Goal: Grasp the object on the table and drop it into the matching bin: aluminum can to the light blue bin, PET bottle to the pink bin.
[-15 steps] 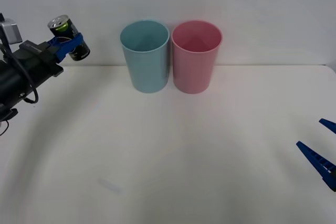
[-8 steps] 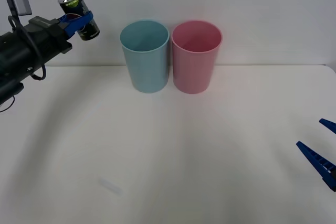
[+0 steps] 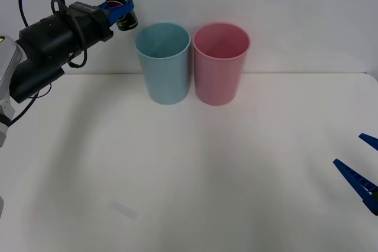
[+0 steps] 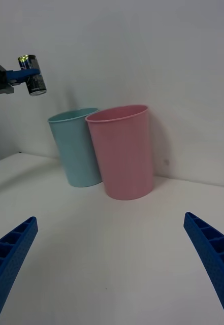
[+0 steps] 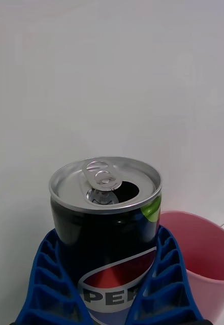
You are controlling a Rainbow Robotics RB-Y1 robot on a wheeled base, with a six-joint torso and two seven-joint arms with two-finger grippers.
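Left gripper (image 3: 120,11) pinches small black aluminium drink can (image 3: 119,12) high, just left of tall light blue plastic bin (image 3: 163,63), prob. for drop-in; right gripper (image 3: 361,169) spread, near-right.

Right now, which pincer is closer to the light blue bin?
Left. The left pincer holds the aluminum can in the air just beside the light blue bin, above its rim. The right pincer sits open, well above the table's far right edge.
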